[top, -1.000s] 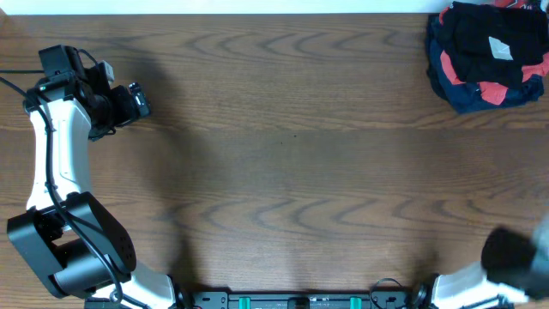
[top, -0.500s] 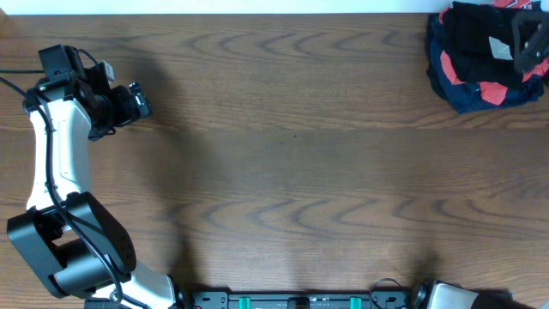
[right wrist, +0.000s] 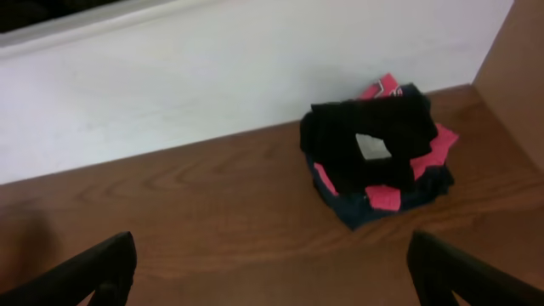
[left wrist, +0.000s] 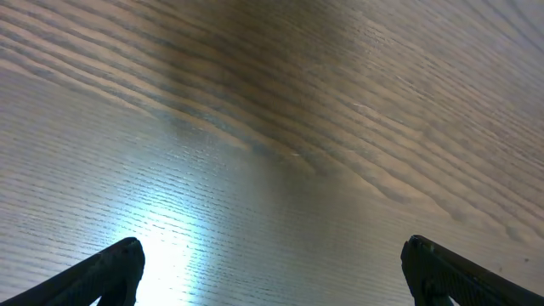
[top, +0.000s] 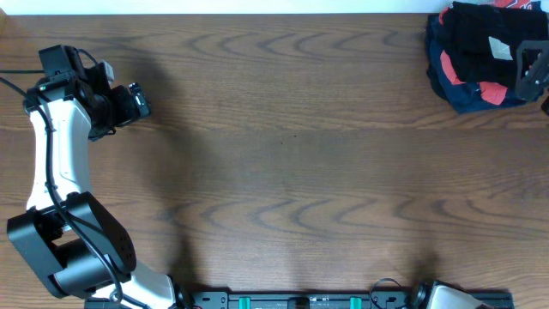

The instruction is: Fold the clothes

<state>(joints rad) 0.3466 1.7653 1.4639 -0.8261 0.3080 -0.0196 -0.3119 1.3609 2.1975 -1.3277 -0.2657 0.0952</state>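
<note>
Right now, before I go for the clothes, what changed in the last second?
The right gripper swung from the near right corner up beside the black shirt on the clothes pile, open and empty. The left gripper and the pile stayed put.

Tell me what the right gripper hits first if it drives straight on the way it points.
Probably the bare table: the open right gripper aims left of the pile topped by the black garment, which sits off to the right. Depth is unclear, so treat this as a guess.
</note>
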